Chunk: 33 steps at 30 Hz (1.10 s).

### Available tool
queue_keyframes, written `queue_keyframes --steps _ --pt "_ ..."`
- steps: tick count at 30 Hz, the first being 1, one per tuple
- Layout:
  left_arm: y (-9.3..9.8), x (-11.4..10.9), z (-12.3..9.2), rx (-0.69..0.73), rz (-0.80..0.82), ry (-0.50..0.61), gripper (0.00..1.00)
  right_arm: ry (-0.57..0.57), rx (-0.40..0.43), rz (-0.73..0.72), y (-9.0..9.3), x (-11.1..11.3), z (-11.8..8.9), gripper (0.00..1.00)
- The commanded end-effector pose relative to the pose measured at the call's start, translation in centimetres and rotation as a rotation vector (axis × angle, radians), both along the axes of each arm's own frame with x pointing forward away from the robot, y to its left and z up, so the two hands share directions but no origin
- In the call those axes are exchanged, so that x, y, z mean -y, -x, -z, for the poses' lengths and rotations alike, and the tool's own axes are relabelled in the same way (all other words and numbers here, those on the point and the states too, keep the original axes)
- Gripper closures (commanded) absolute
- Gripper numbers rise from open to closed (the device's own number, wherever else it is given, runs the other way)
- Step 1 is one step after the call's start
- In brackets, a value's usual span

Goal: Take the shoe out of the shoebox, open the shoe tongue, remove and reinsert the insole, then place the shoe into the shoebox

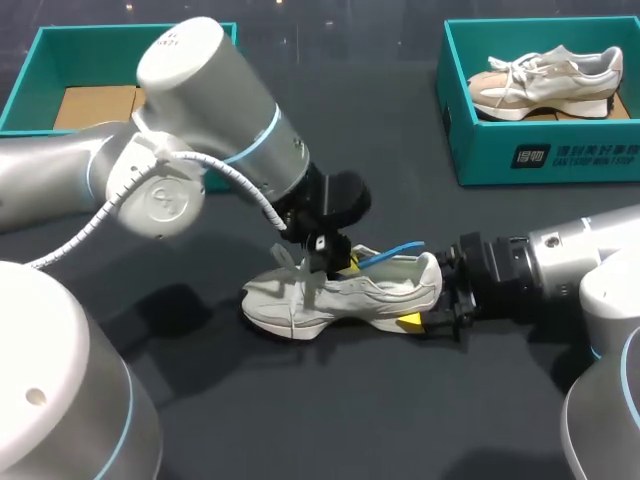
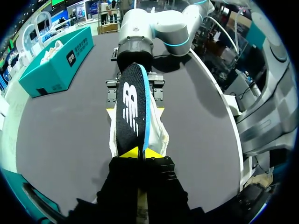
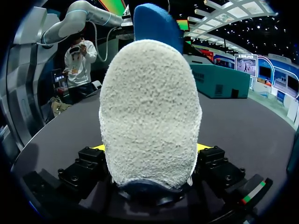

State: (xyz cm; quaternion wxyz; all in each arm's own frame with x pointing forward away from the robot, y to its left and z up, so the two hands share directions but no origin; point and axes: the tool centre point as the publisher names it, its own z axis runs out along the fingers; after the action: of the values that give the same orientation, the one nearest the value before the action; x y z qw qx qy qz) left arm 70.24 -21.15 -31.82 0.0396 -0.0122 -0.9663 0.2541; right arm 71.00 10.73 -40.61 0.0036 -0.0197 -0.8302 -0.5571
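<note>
- Lying at the lower middle of the head view, the shoe point(image 1: 345, 290) rests on its sole on the dark surface point(image 1: 250, 400), outside both boxes. The left claw point(image 1: 338, 262) pinches the blue-edged insole point(image 1: 398, 248) above the shoe's opening. The right claw point(image 1: 425, 312) clamps the heel.
- At upper right, the shoebox point(image 1: 530, 155) holds a second shoe point(image 1: 545, 80). At upper left, a teal box point(image 1: 25, 90) holds brown cardboard point(image 1: 95, 105).
- In the left wrist view, the claw's yellow tips are closed on the near end of the insole point(image 2: 133, 107), which stretches ahead over the shoe point(image 2: 161, 135).
- In the right wrist view, the shoe's fuzzy heel point(image 3: 149, 116) sits between the fingers, a yellow tip against each side. The insole's blue end point(image 3: 154, 23) rises beyond the heel.
</note>
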Motion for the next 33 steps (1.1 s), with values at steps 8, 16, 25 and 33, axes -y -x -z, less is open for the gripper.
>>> queue_keyframes --steps 8,16,25,33 --pt "0.2 3.1 -0.8 0.06 -0.027 -0.008 1.0 0.005 0.001 0.002 0.2 -0.1 -0.1 1.0" --pt "-0.5 4.4 -1.3 0.076 -0.057 -0.011 1.0 0.005 0.001 0.002 0.2 -0.1 -0.1 1.0" --pt "-1.6 4.9 -1.3 0.101 -0.087 -0.015 1.0 0.005 0.001 0.002 0.2 -0.1 -0.1 1.0" --pt "-0.4 4.4 -1.6 0.18 -0.074 0.014 0.52 0.005 0.001 0.002 0.2 -0.1 -0.1 1.0"
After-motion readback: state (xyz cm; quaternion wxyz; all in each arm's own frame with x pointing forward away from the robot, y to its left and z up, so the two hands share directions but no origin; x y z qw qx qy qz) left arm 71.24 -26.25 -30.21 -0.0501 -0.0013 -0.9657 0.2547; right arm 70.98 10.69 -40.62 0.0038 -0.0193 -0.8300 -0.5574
